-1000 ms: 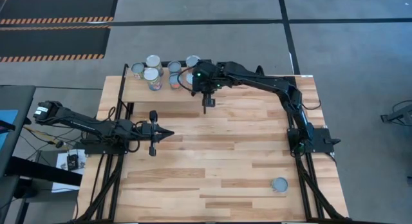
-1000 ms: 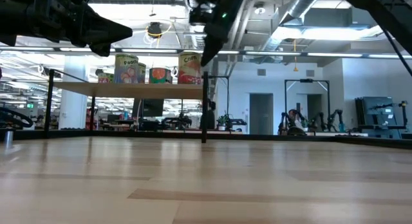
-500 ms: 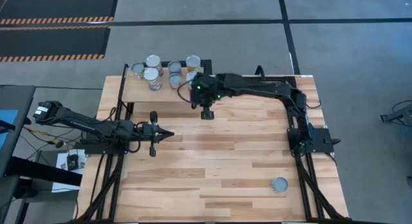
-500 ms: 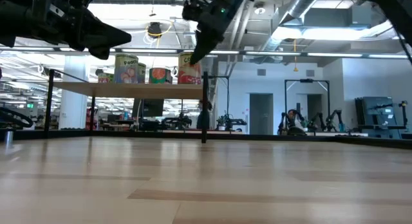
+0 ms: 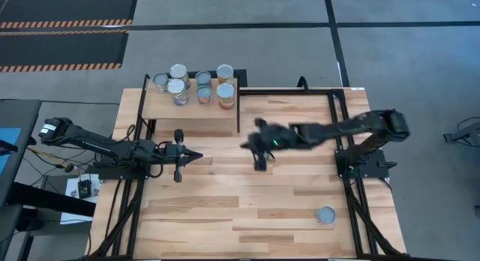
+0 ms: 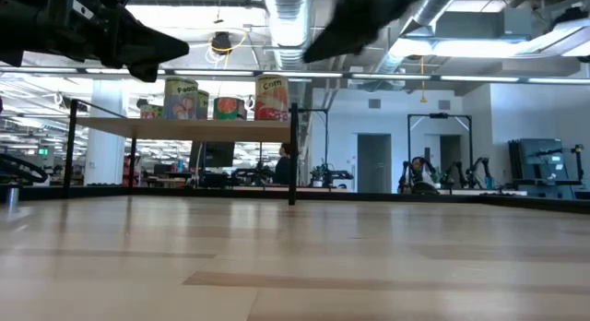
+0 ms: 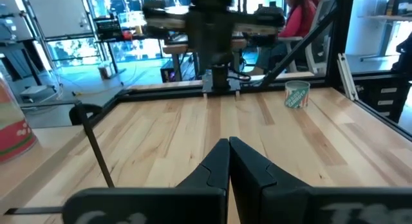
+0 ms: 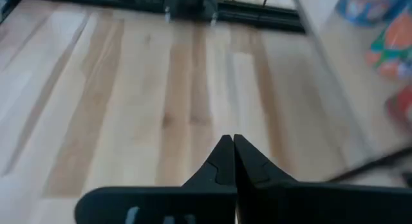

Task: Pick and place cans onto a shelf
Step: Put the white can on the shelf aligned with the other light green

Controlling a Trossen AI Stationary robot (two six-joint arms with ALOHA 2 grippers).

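The planked wooden desk [image 5: 247, 193] carries everything here. Along its far left edge stands the shelf [image 5: 187, 111], a raised platform of pale wood on thin dark legs. From the low camera its flat top shows as a thin board [image 6: 184, 129] with cans lined up on it.

Seven cans [image 5: 180, 92] stand grouped on the shelf's far part, silver tops up. The one nearest the shelf's right end has an orange-red label [image 5: 226, 94]; in the low view [image 6: 272, 97] that label reads "Corn". Another, farther left [image 6: 182, 98], carries a word that looks like "Peas", though the letters are too small to be sure. Two cans between them have red and green labels whose writing cannot be read.

An eighth can [image 5: 325, 215] stands alone on the desk near its front right corner, well apart from the shelf. The left wrist camera shows its pale greenish label [image 7: 297, 94], writing illegible.

The right end effector [image 5: 259, 154] hangs over the middle of the desk, clear of the shelf, fingers pressed together with nothing between them [image 8: 230, 158]. The left end effector [image 5: 196, 155] waits over the desk's left part, in front of the shelf, its fingers likewise closed on nothing [image 7: 229, 161].
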